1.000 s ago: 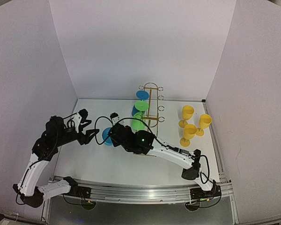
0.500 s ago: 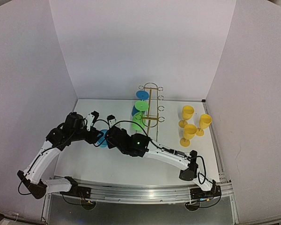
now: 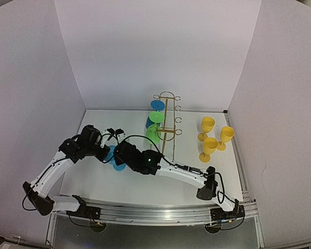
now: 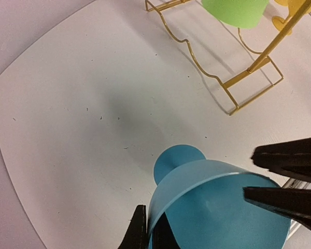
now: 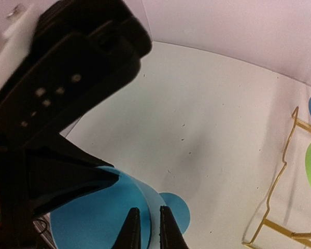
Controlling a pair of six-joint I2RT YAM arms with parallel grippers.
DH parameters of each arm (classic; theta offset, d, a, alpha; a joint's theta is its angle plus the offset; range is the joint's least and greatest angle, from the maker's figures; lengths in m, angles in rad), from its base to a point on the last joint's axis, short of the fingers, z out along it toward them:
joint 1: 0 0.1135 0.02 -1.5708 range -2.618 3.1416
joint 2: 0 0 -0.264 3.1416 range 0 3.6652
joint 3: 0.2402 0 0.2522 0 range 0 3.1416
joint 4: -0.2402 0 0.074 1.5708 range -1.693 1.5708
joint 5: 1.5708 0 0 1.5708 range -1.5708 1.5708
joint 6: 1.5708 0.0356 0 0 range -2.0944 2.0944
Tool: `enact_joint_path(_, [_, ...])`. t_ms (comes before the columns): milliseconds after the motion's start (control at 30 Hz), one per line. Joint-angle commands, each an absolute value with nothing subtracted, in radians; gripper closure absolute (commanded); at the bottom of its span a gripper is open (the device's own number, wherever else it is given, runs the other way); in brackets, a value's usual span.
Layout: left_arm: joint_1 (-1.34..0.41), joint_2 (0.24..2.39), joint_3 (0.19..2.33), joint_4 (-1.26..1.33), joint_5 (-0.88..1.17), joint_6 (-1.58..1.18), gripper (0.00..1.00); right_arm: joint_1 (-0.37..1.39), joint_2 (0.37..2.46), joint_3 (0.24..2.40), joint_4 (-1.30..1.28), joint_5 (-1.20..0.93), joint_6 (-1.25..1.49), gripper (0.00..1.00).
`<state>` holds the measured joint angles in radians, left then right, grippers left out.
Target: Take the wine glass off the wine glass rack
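Blue wine glass (image 3: 115, 158) was off your wine glass rack (image 3: 166, 106), at its 8 o'clock. Left gripper (image 4: 149, 215) clamped its rim. Right gripper (image 5: 150, 212) straddled it, grip unclear. You'd only set-down left.

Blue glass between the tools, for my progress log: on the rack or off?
Off: the blue wine glass is left of the wine glass rack, apart from it.

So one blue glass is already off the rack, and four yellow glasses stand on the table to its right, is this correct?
Not quite: three yellow glasses stand there, not four, as the top external view shows. One blue glass is indeed off the wine glass rack.
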<state>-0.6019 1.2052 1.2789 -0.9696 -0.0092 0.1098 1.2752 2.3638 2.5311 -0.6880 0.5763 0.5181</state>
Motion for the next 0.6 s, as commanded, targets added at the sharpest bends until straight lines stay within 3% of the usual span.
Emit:
enact_joint_path(0, [-0.456, 1.246, 1.273, -0.943, -0.038, 0.157, 1.00, 1.283, 2.321, 2.509, -0.677, 0.580, 0.440, 0.75])
enact_joint_path(167, [-0.229, 1.374, 1.312, -0.874, 0.011, 0.234, 1.00, 1.283, 2.234, 2.478, -0.661, 0.583, 0.399, 0.64])
enact_joint_path(333, [-0.076, 1.554, 1.428, -0.796, 0.047, 0.253, 1.00, 1.283, 2.165, 2.429, -0.640, 0.568, 0.376, 0.60])
enact_joint_path(567, [-0.034, 1.752, 1.568, -0.723, 0.027, 0.233, 1.00, 1.282, 2.109, 2.384, -0.635, 0.601, 0.348, 0.56])
